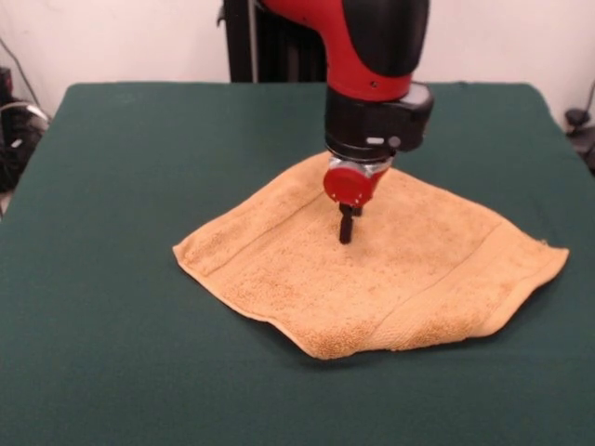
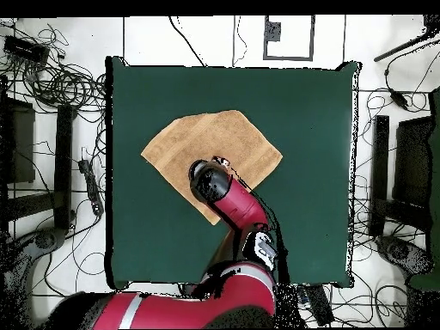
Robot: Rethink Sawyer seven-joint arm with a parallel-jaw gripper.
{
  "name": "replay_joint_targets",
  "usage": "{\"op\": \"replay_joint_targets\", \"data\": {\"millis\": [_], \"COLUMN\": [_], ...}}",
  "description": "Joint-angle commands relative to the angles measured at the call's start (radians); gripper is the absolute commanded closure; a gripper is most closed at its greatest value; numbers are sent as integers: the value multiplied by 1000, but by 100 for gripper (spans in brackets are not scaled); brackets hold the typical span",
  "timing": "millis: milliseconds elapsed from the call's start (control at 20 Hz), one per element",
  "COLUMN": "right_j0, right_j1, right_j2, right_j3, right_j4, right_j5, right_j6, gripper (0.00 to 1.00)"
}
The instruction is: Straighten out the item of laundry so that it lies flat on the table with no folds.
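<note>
One towel: we are seeing a single mustard terry-cloth towel [image 1: 372, 269] lying spread on the green worktop [image 1: 112, 307], turned so that its corners point outward like a diamond.
Towel position: in the overhead view we are finding the towel [image 2: 210, 155] slightly toward 10 o'clock from the middle of the worktop [image 2: 318, 172], with bare green cloth showing all round it.
Towel shape: in the front view we are noticing the edge at 6 o'clock running wavy and looking thick, as if doubled under, and the corner at 3 o'clock lifting a little off the cloth.
Woven bands: we are making out faint straight lines crossing the towel near its 9 o'clock and 3 o'clock ends.
Arm: we are watching the red and black arm [image 1: 372, 56] coming down from 12 o'clock in the front view, its wrist hanging right over the towel's middle part.
Gripper: we are seeing the gripper [image 1: 346, 232] pointing straight down, its dark tips reaching the towel's surface near the centre.
Gripper state: the tips are appearing as one narrow dark stem, but they are open, lined up one behind the other; no cloth is pinched between them.
Overhead cover: the arm [image 2: 228, 202] is hiding the towel's 6 o'clock part.
</note>
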Motion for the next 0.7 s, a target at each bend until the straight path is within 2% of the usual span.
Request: {"op": "replay_joint_targets", "data": {"millis": [50, 150, 350, 700], "right_j0": [43, 2, 23, -10], "right_j1": [355, 362, 406, 450], "right_j2": [167, 198, 153, 160], "right_j3": [66, 69, -16, -79], "right_j4": [45, 44, -23, -58], "right_j5": [356, 415, 608, 801], "right_j6": [240, 203, 235, 177], "gripper": [0, 0, 0, 0]}}
